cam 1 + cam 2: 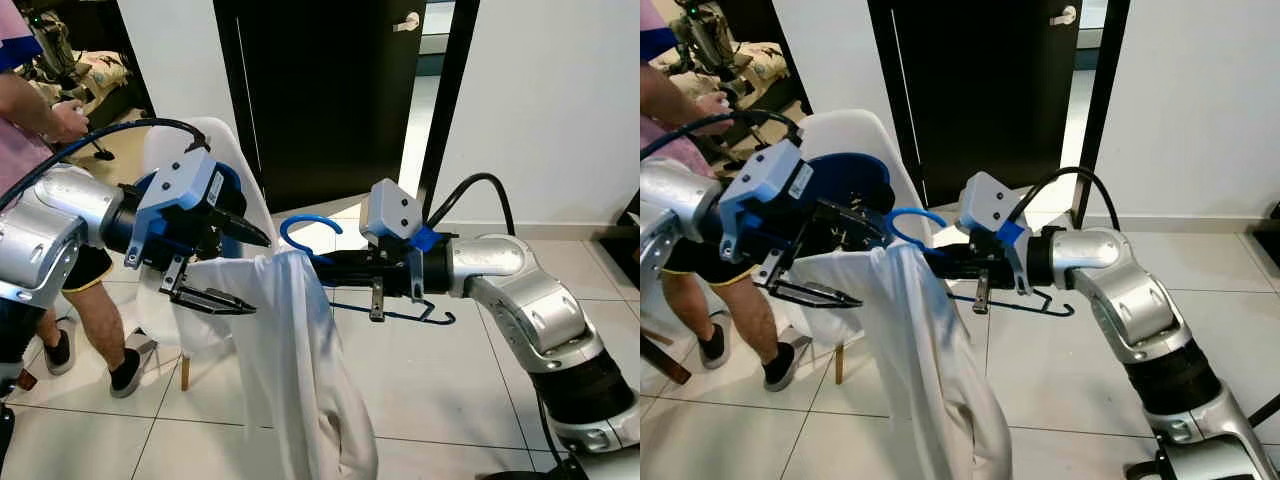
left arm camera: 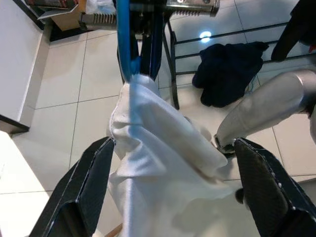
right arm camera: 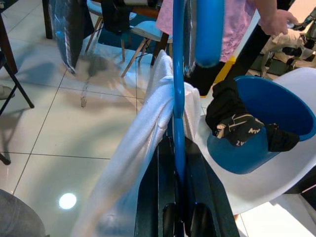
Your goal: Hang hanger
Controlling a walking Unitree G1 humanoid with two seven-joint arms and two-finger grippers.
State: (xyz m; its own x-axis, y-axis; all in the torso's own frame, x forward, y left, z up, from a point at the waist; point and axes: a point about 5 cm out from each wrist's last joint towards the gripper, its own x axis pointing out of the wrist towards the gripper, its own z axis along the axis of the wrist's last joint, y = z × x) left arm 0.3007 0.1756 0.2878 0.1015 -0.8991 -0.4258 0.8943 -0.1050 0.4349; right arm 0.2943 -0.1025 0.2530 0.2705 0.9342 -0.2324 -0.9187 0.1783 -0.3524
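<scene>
Over tiled floor, right gripper (image 1: 335,265) fingers clamp blue hanger (image 1: 308,226) draped with white garment (image 1: 300,360); left gripper (image 1: 240,270) fingers spread

Head stereo downward; wrist cameras close on garment (image 2: 163,163)

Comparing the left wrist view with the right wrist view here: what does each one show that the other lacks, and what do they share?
Left wrist view alone: the left gripper with its fingers spread wide to either side of the white garment, and dark clothing lying on a black metal rack.

Right wrist view alone: a blue basin on the white chair holding dark clothes, the person, and the right gripper shut on the blue hanger.

Both: the white garment draped over the blue hanger, above tiled floor.
</scene>
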